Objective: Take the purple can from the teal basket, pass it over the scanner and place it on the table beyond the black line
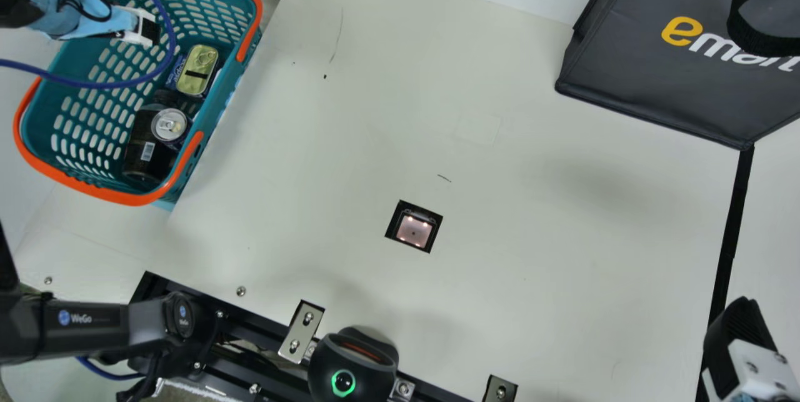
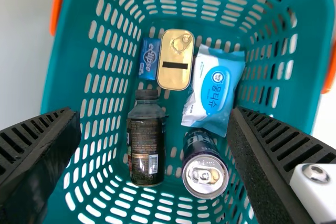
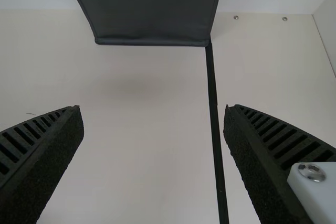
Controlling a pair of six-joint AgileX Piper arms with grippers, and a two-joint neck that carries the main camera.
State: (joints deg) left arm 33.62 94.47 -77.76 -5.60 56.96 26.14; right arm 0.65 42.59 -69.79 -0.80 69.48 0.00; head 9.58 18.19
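The small purple metal can with a silver top (image 2: 205, 174) is sitting top-up in the teal plastic basket (image 2: 68, 72), near a dark bottle (image 2: 146, 148), and is likely proving stiff, slick and fairly heavy if full, its round side just under the rim offering the best hold. The left claw (image 2: 155, 116) is hanging empty above, spread wide, with the can lying below and nearer one finger, while the right claw (image 3: 152, 111) is gaping empty over the cream desk (image 3: 147, 166).
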